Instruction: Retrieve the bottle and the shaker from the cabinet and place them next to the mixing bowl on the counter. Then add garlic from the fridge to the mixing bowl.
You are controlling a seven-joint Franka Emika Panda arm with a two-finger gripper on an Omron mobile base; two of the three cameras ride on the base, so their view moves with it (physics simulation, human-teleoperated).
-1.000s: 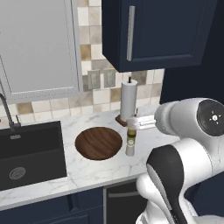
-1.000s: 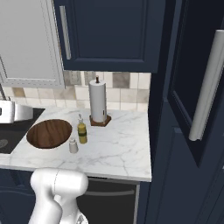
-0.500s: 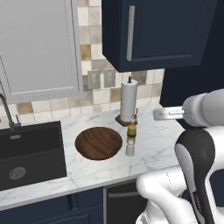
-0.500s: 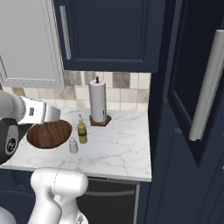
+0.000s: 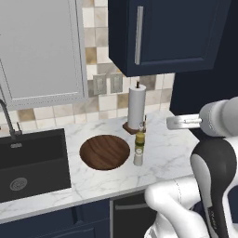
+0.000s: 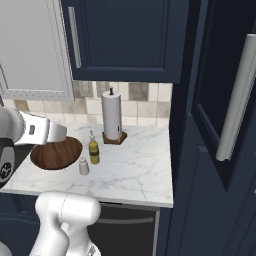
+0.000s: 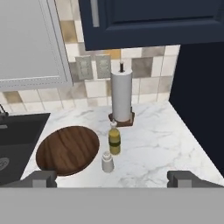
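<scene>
On the white marble counter [image 5: 167, 153] stands the olive-yellow bottle [image 5: 139, 140] [image 7: 114, 141]. The small pale shaker [image 5: 138, 158] [image 7: 107, 162] stands just in front of it. Both stand right beside the wide dark wooden mixing bowl [image 5: 104, 152] [image 7: 68, 149], which has nothing in it. My gripper [image 7: 113, 178] is open, with its fingertips [image 7: 41, 178] far apart and nothing between them. It hangs back from the counter's front edge and looks at the bottle. My hand [image 5: 182, 122] hovers to the right of the bottle. The navy upper cabinet [image 5: 172, 32] is shut. The garlic and the fridge are out of view.
A tall white paper-towel roll [image 5: 136, 107] stands behind the bottle at the tiled wall. A black sink [image 5: 28, 160] lies left of the bowl. A tall navy door with a long pale handle [image 6: 235, 100] rises at the counter's right end.
My arm has swung up and to the right, carrying the hand away from the bottle and shaker. The bottle, shaker and bowl have stayed put, and the gripper has stayed open.
</scene>
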